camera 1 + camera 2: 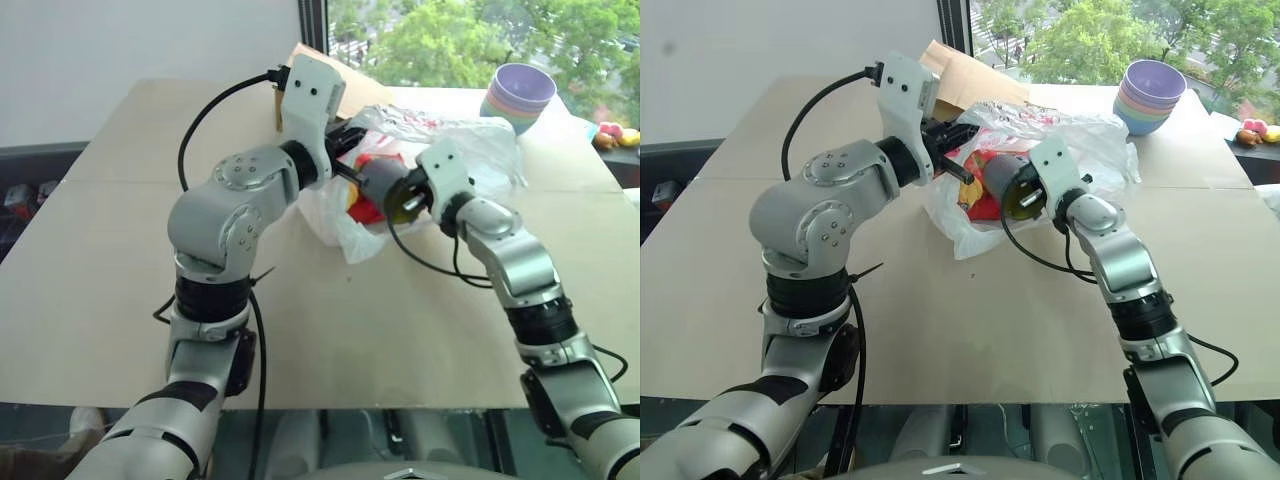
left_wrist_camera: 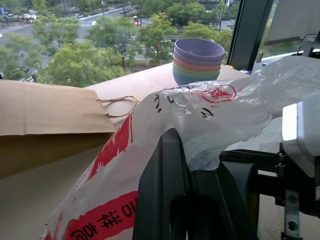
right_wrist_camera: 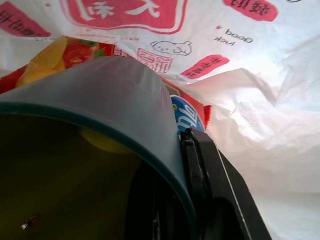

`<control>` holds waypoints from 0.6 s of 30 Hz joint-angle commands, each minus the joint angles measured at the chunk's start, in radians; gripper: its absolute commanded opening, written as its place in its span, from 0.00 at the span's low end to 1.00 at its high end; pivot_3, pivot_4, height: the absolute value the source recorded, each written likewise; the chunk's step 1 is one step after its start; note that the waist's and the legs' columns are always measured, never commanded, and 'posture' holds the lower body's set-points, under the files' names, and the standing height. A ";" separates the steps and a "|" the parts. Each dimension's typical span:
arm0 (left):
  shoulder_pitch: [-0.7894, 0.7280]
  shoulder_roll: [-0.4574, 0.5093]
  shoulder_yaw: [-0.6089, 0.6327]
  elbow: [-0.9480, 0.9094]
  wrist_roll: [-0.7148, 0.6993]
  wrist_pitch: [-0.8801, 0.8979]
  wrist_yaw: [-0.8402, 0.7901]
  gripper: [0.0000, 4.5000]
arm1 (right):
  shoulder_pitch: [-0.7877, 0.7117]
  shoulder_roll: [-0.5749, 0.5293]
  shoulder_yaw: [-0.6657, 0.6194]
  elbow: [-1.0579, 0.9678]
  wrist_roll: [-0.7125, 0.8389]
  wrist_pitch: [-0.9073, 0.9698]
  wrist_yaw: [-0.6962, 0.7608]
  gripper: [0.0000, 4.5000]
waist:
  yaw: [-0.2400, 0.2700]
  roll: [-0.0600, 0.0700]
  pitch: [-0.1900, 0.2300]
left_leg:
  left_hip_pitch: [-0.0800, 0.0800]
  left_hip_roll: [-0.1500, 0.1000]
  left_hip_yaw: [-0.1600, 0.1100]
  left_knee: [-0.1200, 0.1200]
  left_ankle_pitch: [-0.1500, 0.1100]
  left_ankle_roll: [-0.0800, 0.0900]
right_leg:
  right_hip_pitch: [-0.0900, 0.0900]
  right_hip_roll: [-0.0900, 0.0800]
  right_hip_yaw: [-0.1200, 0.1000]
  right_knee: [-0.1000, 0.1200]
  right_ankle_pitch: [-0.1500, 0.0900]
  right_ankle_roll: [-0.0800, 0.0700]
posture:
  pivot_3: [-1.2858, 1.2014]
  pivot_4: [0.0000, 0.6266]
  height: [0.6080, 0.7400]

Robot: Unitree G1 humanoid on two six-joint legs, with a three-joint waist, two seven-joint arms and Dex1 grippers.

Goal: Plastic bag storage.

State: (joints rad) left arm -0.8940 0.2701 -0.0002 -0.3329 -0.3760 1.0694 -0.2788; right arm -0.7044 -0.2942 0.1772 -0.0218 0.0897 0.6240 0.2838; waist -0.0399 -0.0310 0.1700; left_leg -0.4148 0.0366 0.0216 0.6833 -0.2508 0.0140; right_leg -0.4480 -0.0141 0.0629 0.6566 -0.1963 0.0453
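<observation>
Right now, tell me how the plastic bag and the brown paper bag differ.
The plastic bag is thin, translucent white film with red print; the brown paper bag is opaque, plain brown.
The plastic bag is crumpled and puffed up; the paper bag looks flat and smooth.
The plastic bag sits between both grippers; the paper bag lies behind it, untouched.
Both rest on the table.

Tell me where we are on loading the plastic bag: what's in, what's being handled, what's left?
Done: a red snack packet already lies inside the plastic bag. In hand: the left gripper is shut on the bag's film, holding its mouth up, while the right gripper is shut on the rim of a grey mug, pushing it into the opening. Left: release the mug inside. The brown paper bag lies behind the plastic bag.
</observation>
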 commanded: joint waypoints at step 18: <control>-0.003 -0.017 0.033 -0.031 0.003 -0.009 0.065 0.00 | -0.046 0.111 -0.047 0.057 0.051 -0.132 0.087 0.21 | -0.002 0.000 0.000 | 0.000 0.000 0.000 0.000 0.000 0.000 | 0.000 0.000 0.000 0.000 0.000 0.000 | 0.52 0.24 1.00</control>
State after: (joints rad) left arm -0.8818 0.2540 0.0149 -0.3425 -0.3748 1.0815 -0.2205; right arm -0.7164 -0.1810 0.1466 0.0371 0.1346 0.5281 0.3639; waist -0.0422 -0.0307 0.1702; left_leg -0.4148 0.0367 0.0217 0.6831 -0.2508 0.0140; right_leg -0.4481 -0.0140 0.0630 0.6566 -0.1963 0.0452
